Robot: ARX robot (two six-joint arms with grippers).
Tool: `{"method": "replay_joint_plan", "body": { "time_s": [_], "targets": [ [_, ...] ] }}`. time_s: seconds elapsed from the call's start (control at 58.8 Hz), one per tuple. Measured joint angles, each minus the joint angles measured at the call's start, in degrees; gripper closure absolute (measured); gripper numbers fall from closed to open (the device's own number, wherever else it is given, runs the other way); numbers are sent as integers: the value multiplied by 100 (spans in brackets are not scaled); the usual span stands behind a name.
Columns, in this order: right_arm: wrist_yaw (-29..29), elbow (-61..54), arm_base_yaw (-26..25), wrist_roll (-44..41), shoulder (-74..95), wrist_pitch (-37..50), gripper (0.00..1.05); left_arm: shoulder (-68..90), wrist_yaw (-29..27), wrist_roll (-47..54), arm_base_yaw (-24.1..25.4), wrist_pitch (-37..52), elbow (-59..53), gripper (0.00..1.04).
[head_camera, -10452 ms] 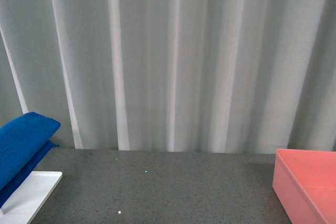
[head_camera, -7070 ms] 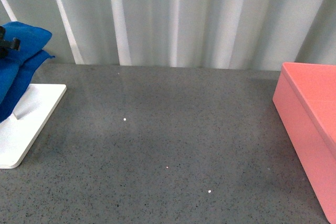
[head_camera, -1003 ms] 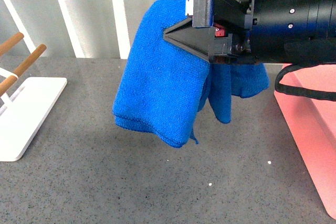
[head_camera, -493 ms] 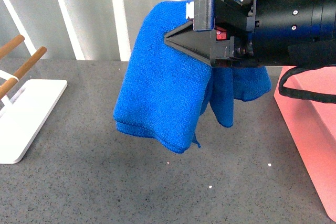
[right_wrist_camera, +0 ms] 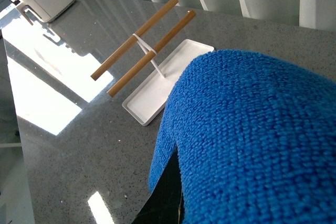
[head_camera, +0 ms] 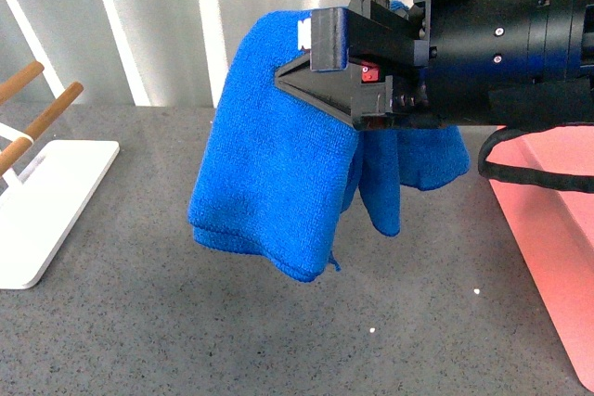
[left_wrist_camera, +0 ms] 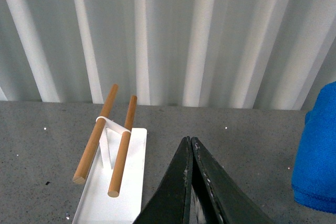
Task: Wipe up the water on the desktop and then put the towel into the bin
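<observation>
Blue towel (head_camera: 278, 173) hangs mid-frame, clamped in your right gripper (head_camera: 306, 73). It has drifted left and slightly lower toward the desktop (head_camera: 139, 322), away from the bin (head_camera: 548, 229), so wiping likely comes next. Your left gripper (left_wrist_camera: 188, 148) is closed and empty.

Front and left wrist cams faced the curtain (head_camera: 139, 25) across the desktop (head_camera: 139, 340). Right wrist cam sat tight on the towel (right_wrist_camera: 252, 129). All three shared the white rack (head_camera: 46, 201).

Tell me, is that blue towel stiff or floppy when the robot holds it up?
Probably floppy: the towel droops in loose folds from the right gripper. It likely feels light, since one pinch holds it all up. Its fuzzy surface probably isn't slippery.
</observation>
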Motion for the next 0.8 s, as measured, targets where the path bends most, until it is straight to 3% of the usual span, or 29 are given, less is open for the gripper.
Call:
{"method": "replay_joint_plan", "body": {
  "time_s": [0.493, 0.595, 0.799],
  "targets": [
    [48, -28, 28, 9, 0, 9, 101, -909, 0, 0, 0, -907, 0, 101],
    [61, -31, 44, 28, 2, 11, 101, -1622, 4, 0, 0, -1812, 0, 101],
    [61, -50, 81, 48, 2, 24, 101, -1851, 4, 0, 0, -1888, 0, 101]
  ]
}}
